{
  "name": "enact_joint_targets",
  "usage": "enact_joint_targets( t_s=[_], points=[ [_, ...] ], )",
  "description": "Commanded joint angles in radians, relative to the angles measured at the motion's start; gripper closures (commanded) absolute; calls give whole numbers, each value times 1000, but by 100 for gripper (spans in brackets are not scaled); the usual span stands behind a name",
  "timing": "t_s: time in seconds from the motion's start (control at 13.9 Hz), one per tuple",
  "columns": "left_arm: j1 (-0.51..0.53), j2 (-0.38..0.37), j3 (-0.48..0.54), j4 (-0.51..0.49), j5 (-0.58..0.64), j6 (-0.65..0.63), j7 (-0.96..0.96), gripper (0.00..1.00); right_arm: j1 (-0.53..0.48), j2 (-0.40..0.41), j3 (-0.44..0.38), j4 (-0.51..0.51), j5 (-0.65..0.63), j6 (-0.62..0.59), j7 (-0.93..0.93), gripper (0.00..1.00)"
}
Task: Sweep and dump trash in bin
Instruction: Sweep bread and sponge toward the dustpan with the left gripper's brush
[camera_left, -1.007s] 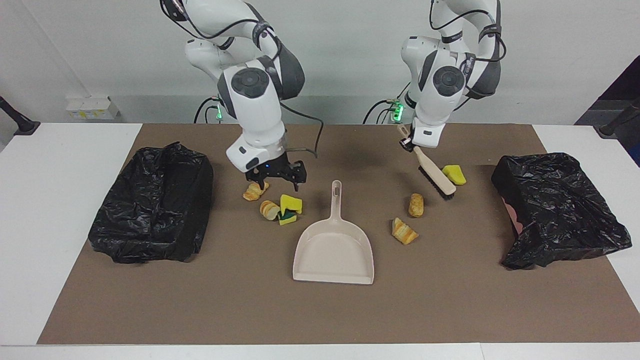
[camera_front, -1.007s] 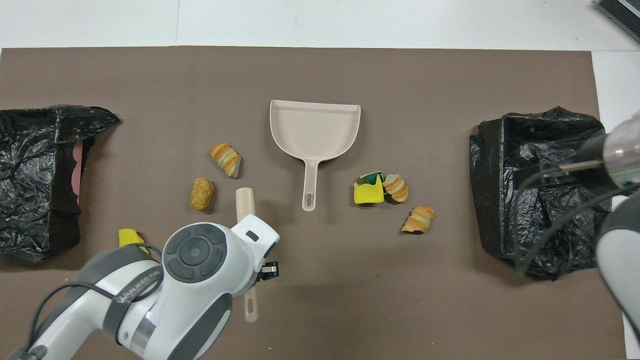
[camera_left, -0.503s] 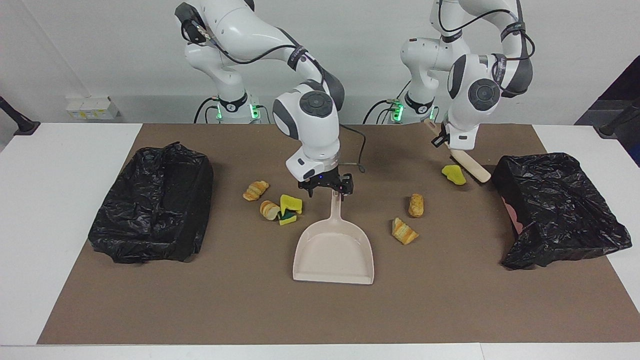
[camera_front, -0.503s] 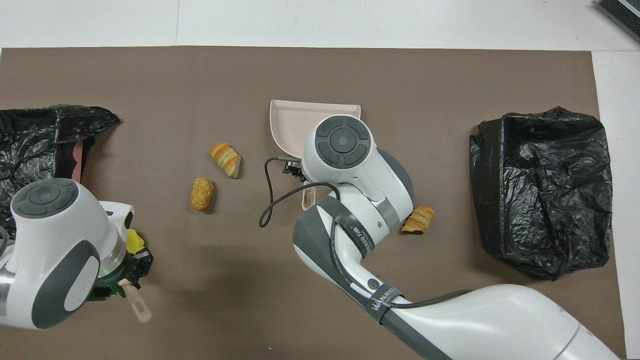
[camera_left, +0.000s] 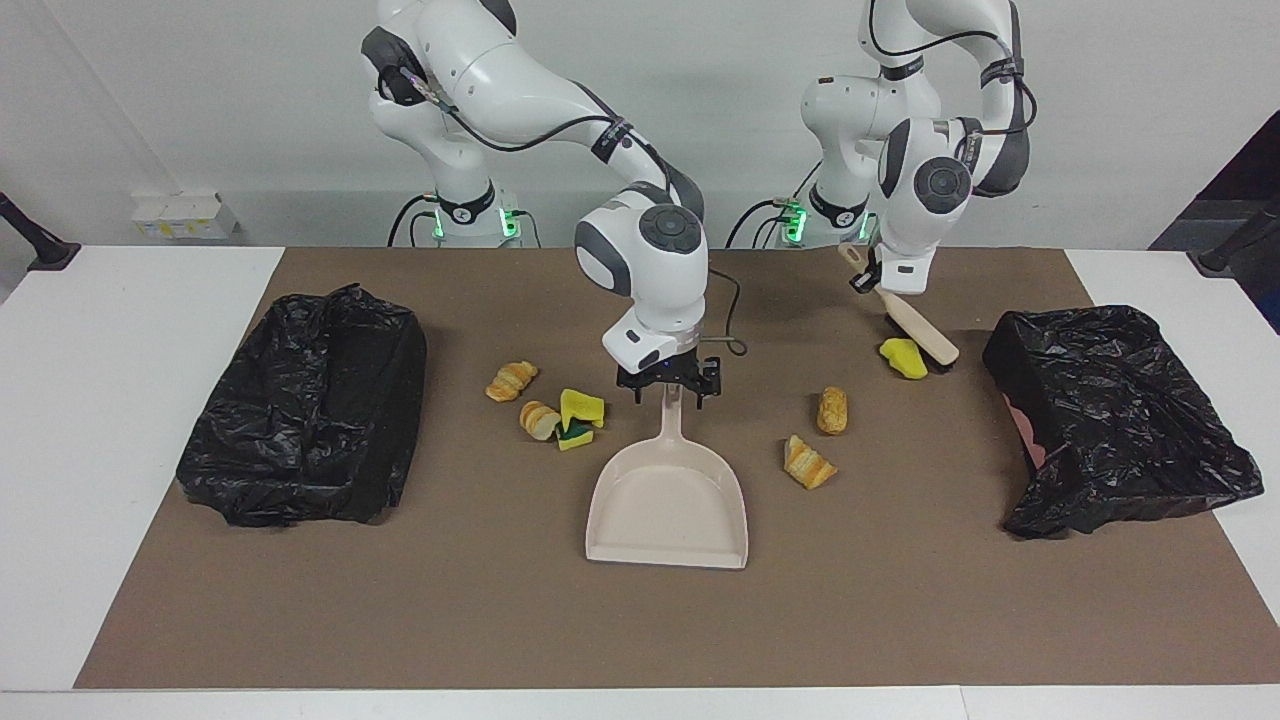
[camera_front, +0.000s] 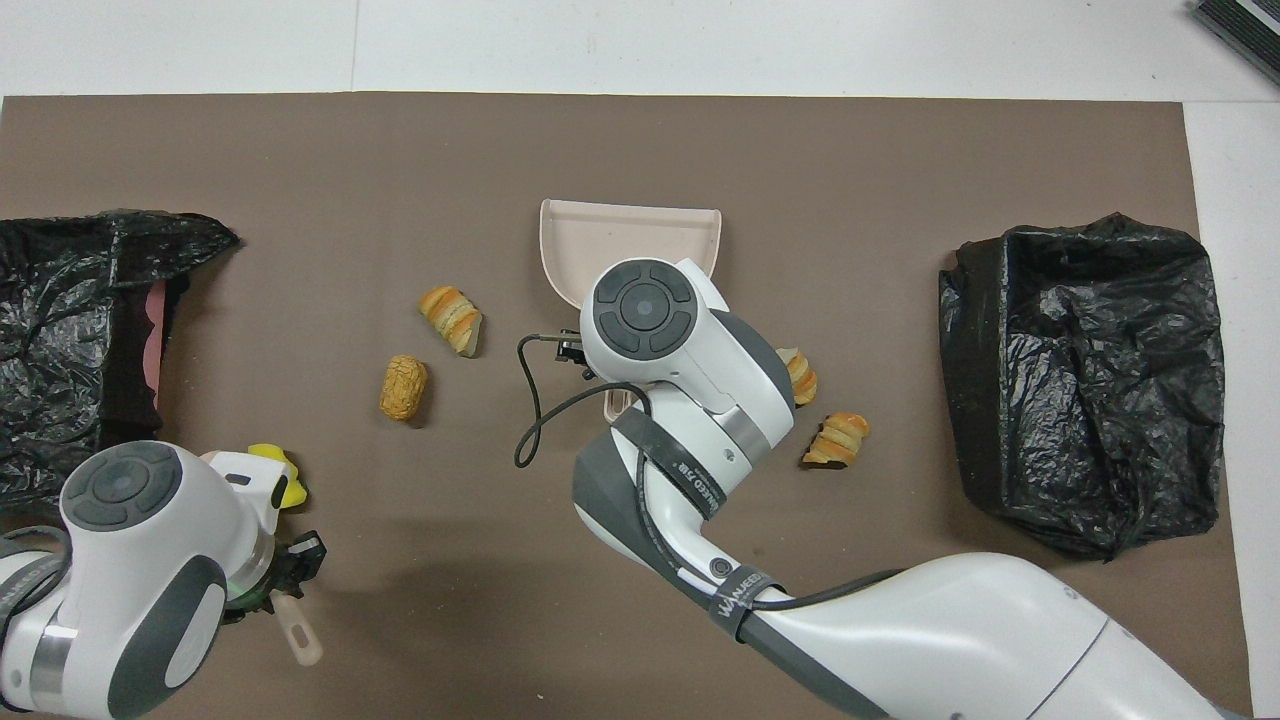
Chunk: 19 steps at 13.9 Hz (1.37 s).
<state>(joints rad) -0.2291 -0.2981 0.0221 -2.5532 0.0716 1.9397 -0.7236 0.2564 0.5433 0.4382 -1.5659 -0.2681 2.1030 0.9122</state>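
Left pincer (camera_left: 872, 282) clenched on beige brush (camera_left: 915, 328) handle; right pincer (camera_left: 668, 392) spread, straddling smooth beige dustpan (camera_left: 668, 500) handle at its 12 o'clock end.

The right claw (camera_left: 668, 392), over the bread pieces toward the right arm's end of the worktop a second ago, now sits down at the dustpan (camera_left: 668, 500) handle, its jaws spread on either side of it. The left claw (camera_left: 872, 281), clamped on the brush (camera_left: 915, 325), has swung toward the left arm's end, so the brush head now lies just beside the yellow sponge chunk (camera_left: 903, 358), between it and the black bag (camera_left: 1110, 420).
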Motion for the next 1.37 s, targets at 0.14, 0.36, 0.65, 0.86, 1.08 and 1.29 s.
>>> enact_joint_targets(
  t_s=[0.14, 0.36, 0.65, 0.86, 1.08, 1.29],
  points=[
    [-4, 88, -8, 91, -94, 96, 254, 100, -16, -2, 27, -20, -49, -10, 10, 100],
    [-64, 167, -7, 126, -156, 175, 334, 100, -19, -5, 31, -16, -60, -38, 7, 100],
    [-55, 227, -7, 215, -182, 173, 447, 100, -63, -43, 86, -28, -45, -43, -288, 100],
    [-30, 273, -2, 304, -182, 128, 467, 100, -114, -161, 88, -117, -36, -79, -579, 100],
    [-3, 336, 1, 412, -179, 84, 469, 100, -137, -221, 85, -132, 20, -204, -977, 100],
    [51, 346, 2, 413, -167, 125, 599, 100, -149, -224, 86, -166, 21, -181, -1228, 100]
  ],
)
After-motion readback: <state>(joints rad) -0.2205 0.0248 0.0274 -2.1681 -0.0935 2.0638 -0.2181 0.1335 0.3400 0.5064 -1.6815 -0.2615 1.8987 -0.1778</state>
